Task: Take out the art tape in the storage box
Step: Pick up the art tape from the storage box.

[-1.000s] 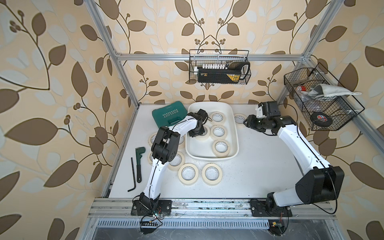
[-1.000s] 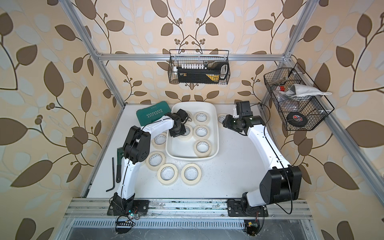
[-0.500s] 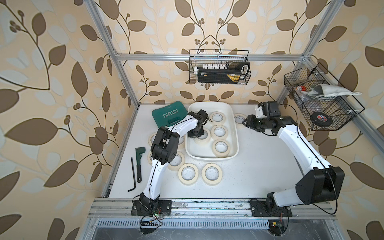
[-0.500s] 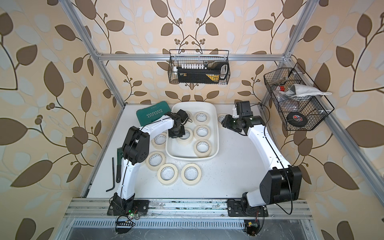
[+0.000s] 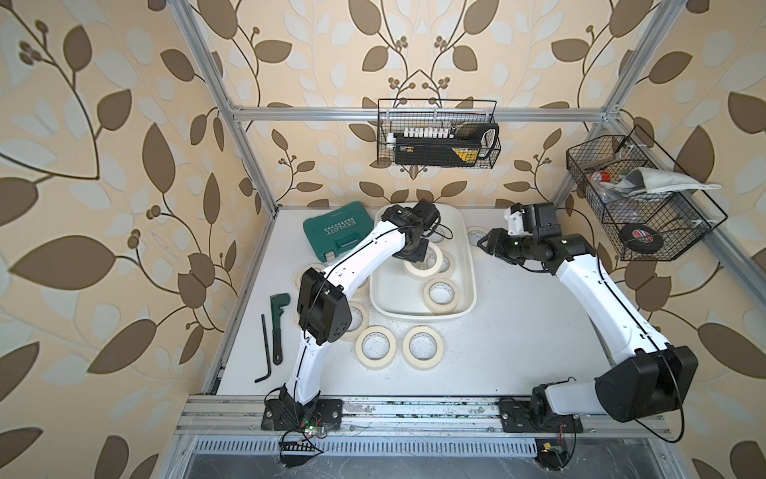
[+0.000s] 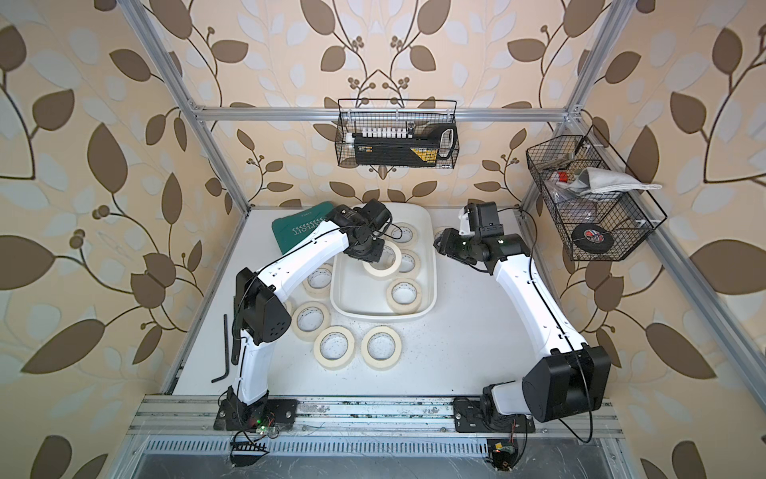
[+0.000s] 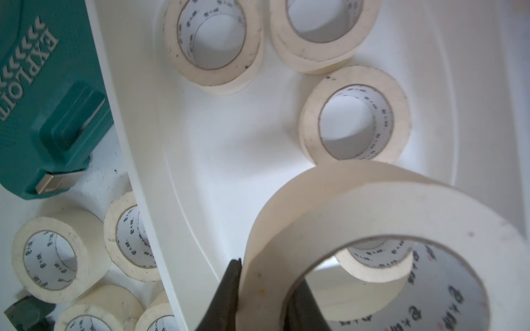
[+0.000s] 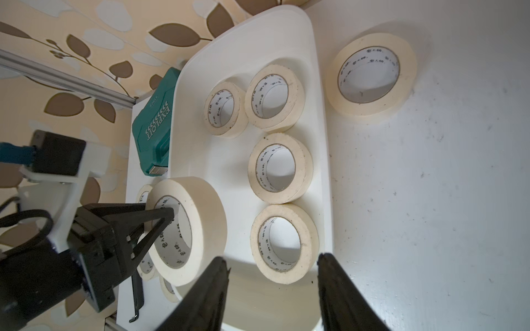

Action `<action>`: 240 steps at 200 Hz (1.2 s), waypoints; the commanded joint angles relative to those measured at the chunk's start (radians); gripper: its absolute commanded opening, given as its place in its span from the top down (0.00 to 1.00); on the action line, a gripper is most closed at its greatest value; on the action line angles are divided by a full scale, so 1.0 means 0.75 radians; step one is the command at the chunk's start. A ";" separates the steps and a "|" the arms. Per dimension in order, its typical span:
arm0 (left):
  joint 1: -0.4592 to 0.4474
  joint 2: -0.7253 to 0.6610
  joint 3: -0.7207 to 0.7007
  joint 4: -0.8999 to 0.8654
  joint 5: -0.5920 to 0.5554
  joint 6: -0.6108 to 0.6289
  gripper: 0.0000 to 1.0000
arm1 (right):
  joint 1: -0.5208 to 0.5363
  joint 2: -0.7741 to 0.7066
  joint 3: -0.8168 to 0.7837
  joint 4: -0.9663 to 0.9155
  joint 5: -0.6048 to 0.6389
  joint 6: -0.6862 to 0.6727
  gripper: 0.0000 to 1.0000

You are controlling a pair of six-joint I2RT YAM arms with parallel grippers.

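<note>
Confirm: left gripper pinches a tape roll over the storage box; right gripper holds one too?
Not quite. The right gripper is open and empty, per the right wrist view. The left gripper does pinch a tape roll over the storage box.

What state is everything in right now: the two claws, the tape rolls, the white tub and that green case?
left gripper, shut on one roll's wall.
held roll, raised above the storage box.
storage box, four rolls lying flat inside.
right gripper, open, empty, beside the box.
green case, closed.
outside rolls, lying flat on the table.
</note>
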 commanded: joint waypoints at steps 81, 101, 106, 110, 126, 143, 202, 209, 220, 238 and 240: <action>-0.160 -0.145 0.192 -0.103 -0.044 0.304 0.84 | 0.353 -0.012 0.062 -0.061 0.216 -0.005 0.42; -0.164 -0.146 0.202 -0.101 -0.037 0.306 0.84 | 0.384 -0.006 0.068 -0.075 0.276 -0.010 0.42; -0.165 -0.146 0.204 -0.103 -0.036 0.306 0.84 | 0.393 -0.003 0.070 -0.079 0.295 -0.011 0.42; -0.165 -0.146 0.207 -0.102 -0.037 0.306 0.84 | 0.401 -0.004 0.072 -0.082 0.311 -0.014 0.42; -0.165 -0.147 0.212 -0.103 -0.037 0.306 0.84 | 0.423 0.001 0.081 -0.093 0.350 -0.024 0.42; -0.164 -0.148 0.217 -0.101 -0.039 0.305 0.83 | 0.444 0.011 0.086 -0.104 0.385 -0.033 0.42; -0.165 -0.135 0.217 -0.090 -0.018 0.299 0.80 | 0.455 0.035 0.097 -0.126 0.436 -0.048 0.75; -0.165 -0.134 0.215 -0.090 -0.014 0.293 0.78 | 0.454 0.038 0.103 -0.128 0.439 -0.051 0.77; -0.165 -0.135 0.215 -0.089 0.002 0.280 0.76 | 0.455 0.045 0.109 -0.134 0.443 -0.054 0.79; -0.165 -0.150 0.191 -0.062 0.052 0.270 0.75 | 0.454 0.055 0.110 -0.140 0.447 -0.056 0.84; -0.165 -0.154 0.186 -0.057 0.057 0.268 0.75 | 0.455 0.055 0.111 -0.140 0.447 -0.056 0.84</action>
